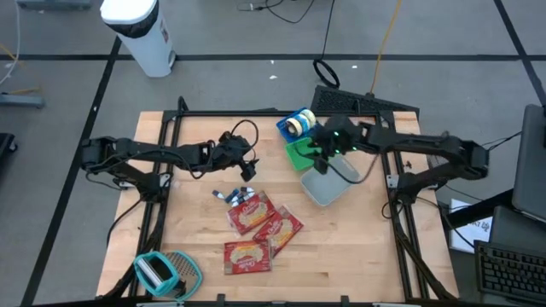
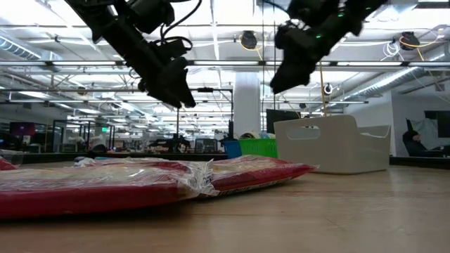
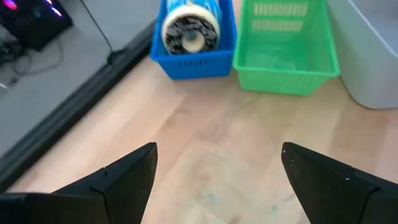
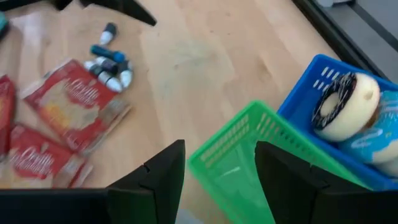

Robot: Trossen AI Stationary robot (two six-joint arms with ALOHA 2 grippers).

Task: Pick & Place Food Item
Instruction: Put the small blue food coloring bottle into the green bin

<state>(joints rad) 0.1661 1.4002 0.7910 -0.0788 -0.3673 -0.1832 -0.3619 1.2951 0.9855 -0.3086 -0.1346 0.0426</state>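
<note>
Here, the left gripper (image 1: pixel 247 168) is hovering above bare wood, its two dark wedge-shaped fingers (image 3: pixel 124 177) standing wide apart and holding nothing. The right gripper (image 1: pixel 320 159) is hanging over the green basket (image 1: pixel 300 153), a slatted plastic rectangle, with its fingers (image 4: pixel 155 180) parted and empty. Just beside that basket, a blue slatted basket (image 1: pixel 294 124) is holding rolls of tape (image 4: pixel 346 104). On the basket's other side a smooth white bin (image 1: pixel 328 189) is sitting. The food packets (image 1: pixel 252 211), flat, red and crinkly, are lying on the table (image 1: pixel 358 247), well apart from the green basket, with small tubes (image 4: pixel 109 61) near them.
</note>
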